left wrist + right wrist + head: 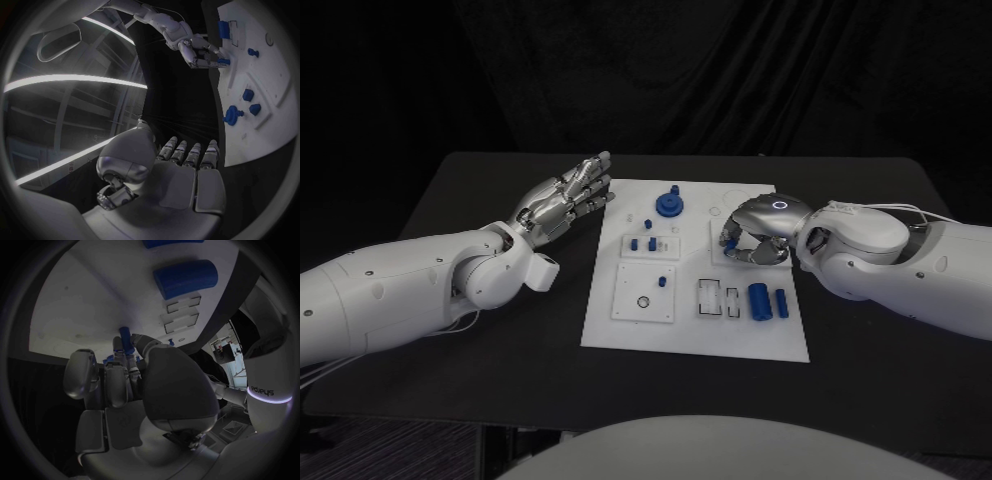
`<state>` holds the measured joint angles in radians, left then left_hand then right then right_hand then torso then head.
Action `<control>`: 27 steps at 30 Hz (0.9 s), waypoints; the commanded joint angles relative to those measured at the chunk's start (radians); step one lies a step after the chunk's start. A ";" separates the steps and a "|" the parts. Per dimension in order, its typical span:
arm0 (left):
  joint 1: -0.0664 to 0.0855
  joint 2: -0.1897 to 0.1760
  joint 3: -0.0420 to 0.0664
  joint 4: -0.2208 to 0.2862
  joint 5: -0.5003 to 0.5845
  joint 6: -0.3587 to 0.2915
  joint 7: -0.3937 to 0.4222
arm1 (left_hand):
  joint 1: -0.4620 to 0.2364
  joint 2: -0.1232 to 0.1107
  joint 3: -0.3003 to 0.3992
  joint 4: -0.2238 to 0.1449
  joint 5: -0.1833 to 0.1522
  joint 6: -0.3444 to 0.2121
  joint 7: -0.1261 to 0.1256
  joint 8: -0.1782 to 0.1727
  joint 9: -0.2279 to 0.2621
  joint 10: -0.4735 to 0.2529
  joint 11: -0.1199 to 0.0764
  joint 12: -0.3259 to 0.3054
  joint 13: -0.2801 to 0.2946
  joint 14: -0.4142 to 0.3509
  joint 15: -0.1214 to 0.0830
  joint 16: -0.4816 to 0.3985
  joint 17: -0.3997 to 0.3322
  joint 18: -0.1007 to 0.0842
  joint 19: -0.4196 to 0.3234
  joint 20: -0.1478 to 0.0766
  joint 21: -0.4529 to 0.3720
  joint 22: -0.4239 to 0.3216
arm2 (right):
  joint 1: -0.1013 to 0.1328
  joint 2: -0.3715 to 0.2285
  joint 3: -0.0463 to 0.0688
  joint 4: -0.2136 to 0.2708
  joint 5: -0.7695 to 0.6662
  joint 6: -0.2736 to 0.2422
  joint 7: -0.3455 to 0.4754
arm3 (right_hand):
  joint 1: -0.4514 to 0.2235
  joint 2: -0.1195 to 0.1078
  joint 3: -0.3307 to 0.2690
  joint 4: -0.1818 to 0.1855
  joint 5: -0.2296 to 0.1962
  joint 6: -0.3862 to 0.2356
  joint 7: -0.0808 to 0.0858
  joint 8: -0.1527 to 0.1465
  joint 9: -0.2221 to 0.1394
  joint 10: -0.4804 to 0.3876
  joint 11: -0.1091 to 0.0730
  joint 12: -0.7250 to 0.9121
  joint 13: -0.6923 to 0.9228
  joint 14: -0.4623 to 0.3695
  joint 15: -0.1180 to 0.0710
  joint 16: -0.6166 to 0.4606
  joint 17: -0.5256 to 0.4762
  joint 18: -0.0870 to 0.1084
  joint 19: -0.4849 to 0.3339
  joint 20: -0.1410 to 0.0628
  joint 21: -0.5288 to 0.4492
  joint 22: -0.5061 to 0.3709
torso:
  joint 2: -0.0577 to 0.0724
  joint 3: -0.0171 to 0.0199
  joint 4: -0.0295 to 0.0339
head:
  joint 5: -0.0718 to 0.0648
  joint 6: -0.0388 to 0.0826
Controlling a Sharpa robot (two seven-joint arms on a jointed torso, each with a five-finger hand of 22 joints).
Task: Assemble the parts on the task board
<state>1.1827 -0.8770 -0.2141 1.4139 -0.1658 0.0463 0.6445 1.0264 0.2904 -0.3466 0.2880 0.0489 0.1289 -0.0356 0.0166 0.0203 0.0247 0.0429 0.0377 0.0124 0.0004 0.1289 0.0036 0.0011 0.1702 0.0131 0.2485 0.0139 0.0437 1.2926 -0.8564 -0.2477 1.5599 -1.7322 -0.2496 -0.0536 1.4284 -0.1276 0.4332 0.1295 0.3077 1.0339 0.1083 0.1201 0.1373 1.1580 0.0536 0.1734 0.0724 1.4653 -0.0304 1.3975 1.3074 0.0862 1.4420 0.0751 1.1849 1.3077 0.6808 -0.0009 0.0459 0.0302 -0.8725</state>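
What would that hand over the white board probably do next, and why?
Probably lift the small blue part clear: the right hand grips it with curled fingers over the task board, while the left hand hovers flat beside it.

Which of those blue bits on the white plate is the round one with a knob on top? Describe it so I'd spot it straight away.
Start at the white plate in the middle of the black table and look to its far edge, near the fingertips of the left hand. There stands the round blue piece, a flat disc with a small peg rising from its top. The other blue pieces are small blocks or plain cylinders.
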 commanded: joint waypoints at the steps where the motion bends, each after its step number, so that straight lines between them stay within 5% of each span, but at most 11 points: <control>1: -0.002 -0.002 0.001 0.002 -0.001 0.019 0.012 | 0.028 -0.014 0.011 -0.005 0.019 0.000 0.005 0.005 0.001 0.000 0.009 0.002 0.001 0.000 0.011 -0.004 -0.001 0.008 0.005 0.008 -0.001 -0.001 | 0.008 -0.011 0.001 0.021 -0.006 -0.046 0.001 | 0.010 -0.002 0.007 -0.002 -0.002 0.010 0.001 0.007 0.002 0.010 0.001 -0.002 0.001 0.038 -0.008 -0.005 0.005 -0.012 -0.003 -0.006 0.000 0.165 | -0.001 0.0005 -0.0011 | 0.004 0.000; 3: -0.002 -0.003 0.001 0.003 -0.001 0.021 0.013 | 0.043 -0.024 0.014 -0.013 0.048 -0.001 0.003 0.005 0.001 0.000 0.009 0.002 0.000 0.000 0.010 -0.004 -0.001 0.008 0.005 0.011 -0.001 -0.001 | 0.014 -0.019 0.001 0.034 -0.006 -0.054 0.000 | 0.010 -0.002 0.007 -0.002 -0.002 0.011 0.001 0.007 0.002 0.010 0.001 -0.002 0.001 0.038 -0.008 -0.006 0.003 -0.012 -0.003 -0.006 0.000 0.165 | -0.001 -0.0002 -0.0012 | 0.005 0.000; 4: -0.002 -0.003 0.001 0.003 -0.001 0.021 0.013 | 0.066 -0.032 0.023 -0.026 0.093 -0.003 -0.006 0.005 0.000 -0.001 0.011 0.002 0.000 0.000 0.010 -0.004 -0.001 0.009 0.005 0.015 -0.001 -0.001 | 0.019 -0.023 0.001 0.040 -0.006 -0.058 -0.001 | 0.010 -0.002 0.007 -0.002 -0.002 0.011 0.001 0.007 0.002 0.011 0.000 -0.002 0.001 0.037 -0.008 -0.008 0.001 -0.011 -0.004 -0.006 -0.002 0.165 | -0.001 -0.0002 -0.0013 | 0.006 0.000; 13: -0.003 -0.003 0.001 0.002 -0.001 0.024 0.013 | 0.104 -0.029 0.049 -0.037 0.177 -0.010 -0.022 0.003 -0.001 -0.003 0.014 0.003 0.000 0.000 0.012 -0.004 -0.001 0.009 0.005 0.019 -0.001 -0.002 | 0.074 -0.064 0.001 0.126 -0.006 -0.090 -0.014 | 0.010 -0.004 0.008 -0.006 -0.002 0.014 0.003 0.008 0.004 0.018 0.000 -0.003 0.001 0.036 -0.003 -0.012 -0.004 -0.012 -0.004 -0.004 -0.002 0.165 | -0.001 -0.0006 -0.0006 | 0.007 0.000; 20: -0.003 0.000 0.001 -0.002 -0.001 0.026 0.013 | 0.110 -0.029 0.053 -0.039 0.190 -0.011 -0.026 0.003 -0.001 -0.003 0.015 0.003 0.000 0.000 0.012 -0.004 -0.001 0.009 0.005 0.019 0.000 -0.002 | 0.090 -0.066 0.001 0.206 0.017 -0.070 0.002 | 0.017 -0.008 0.013 -0.017 -0.002 0.015 0.008 0.007 0.006 0.028 0.001 -0.007 0.001 0.034 0.006 -0.015 -0.007 -0.013 -0.004 0.001 0.000 0.165 | 0.001 -0.0009 -0.0002 | 0.005 0.000; 27: -0.004 0.006 0.001 -0.005 -0.001 0.028 0.020 | 0.097 -0.025 0.050 -0.018 0.173 -0.011 -0.029 0.004 -0.001 -0.004 0.015 0.003 0.000 0.000 0.009 -0.004 -0.001 0.009 0.005 0.018 -0.001 -0.003 | 0.065 0.000 0.001 0.234 -0.009 -0.040 0.023 | 0.028 -0.010 0.021 -0.029 -0.001 0.010 0.014 0.001 0.007 0.036 0.005 -0.012 0.000 0.035 0.011 -0.014 -0.005 -0.013 -0.005 0.006 0.000 0.165 | 0.001 -0.0019 0.0005 | -0.002 0.000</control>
<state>1.1815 -0.8729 -0.2141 1.4087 -0.1657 0.0573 0.6453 1.1268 0.2614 -0.2943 0.2616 0.2279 0.1166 -0.0562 0.0166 0.0201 0.0199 0.0522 0.0378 0.0124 0.0005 0.1359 0.0037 0.0016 0.1703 0.0169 0.2596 0.0139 0.0413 1.3643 -0.8590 -0.2472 1.7917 -1.7216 -0.3001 -0.0440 1.4412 -0.1410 0.4554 0.1072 0.3004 1.0426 0.1142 0.1238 0.1429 1.1830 0.0605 0.1671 0.0720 1.4681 -0.0275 1.3858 1.3011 0.0862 1.4365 0.0736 1.1849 1.3075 0.6818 -0.0020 0.0459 0.0323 -0.8725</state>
